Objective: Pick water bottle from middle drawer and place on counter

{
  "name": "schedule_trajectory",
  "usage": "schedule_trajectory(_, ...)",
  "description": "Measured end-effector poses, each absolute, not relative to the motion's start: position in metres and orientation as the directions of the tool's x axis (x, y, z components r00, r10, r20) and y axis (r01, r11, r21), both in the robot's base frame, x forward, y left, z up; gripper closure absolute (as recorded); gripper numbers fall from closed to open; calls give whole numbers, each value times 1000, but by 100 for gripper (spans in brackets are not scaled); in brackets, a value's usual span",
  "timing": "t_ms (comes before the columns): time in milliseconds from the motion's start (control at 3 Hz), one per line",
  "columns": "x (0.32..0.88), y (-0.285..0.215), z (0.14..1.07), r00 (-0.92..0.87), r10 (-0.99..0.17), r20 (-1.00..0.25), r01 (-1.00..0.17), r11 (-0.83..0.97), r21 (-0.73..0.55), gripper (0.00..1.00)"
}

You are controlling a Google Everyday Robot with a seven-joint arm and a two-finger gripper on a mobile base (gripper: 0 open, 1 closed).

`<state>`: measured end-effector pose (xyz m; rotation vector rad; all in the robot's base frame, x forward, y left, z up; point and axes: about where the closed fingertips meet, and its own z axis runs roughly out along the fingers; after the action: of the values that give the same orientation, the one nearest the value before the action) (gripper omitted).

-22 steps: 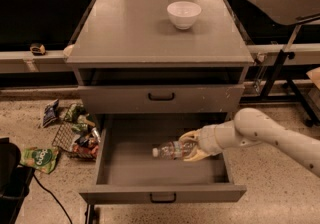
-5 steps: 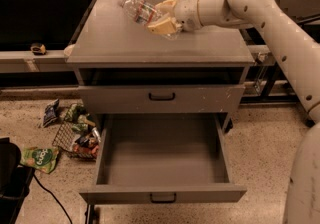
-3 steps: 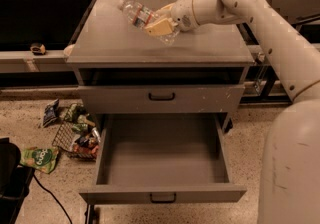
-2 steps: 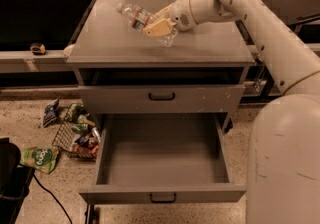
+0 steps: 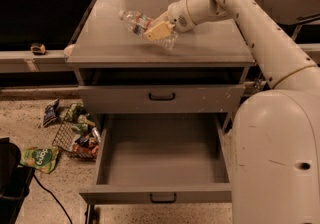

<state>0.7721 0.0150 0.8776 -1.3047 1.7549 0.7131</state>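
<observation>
Grey cabinet on a speckled floor; over its counter [image 5: 110, 43] my gripper [image 5: 159, 31] pinches the water bottle [image 5: 136, 21].
My tan fingers [image 5: 155, 32] are clamped on the bottle's middle. The bottle is tilted, white cap up-left, base low toward the counter's centre; I cannot tell if the base touches the slab. My arm [image 5: 260, 33] comes in from the right. Below, the middle drawer [image 5: 160, 158] is pulled out with its grey floor showing, and the upper drawer [image 5: 200, 99] above it is closed. On the floor to the left sit a wire basket [image 5: 67, 140] of snack bags and, nearby, a green bag [image 5: 41, 158].
</observation>
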Motion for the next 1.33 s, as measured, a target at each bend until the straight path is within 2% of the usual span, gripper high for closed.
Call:
schedule_trajectory(333, 782, 19, 867, -141, -501, -854, -949, 315, -29, 100)
schedule_trajectory(667, 790, 18, 861, -148, -506, -850, -944, 329, -31, 83)
schedule_trajectory(1333, 796, 19, 863, -150, -503, -851, -941, 336, -33, 37)
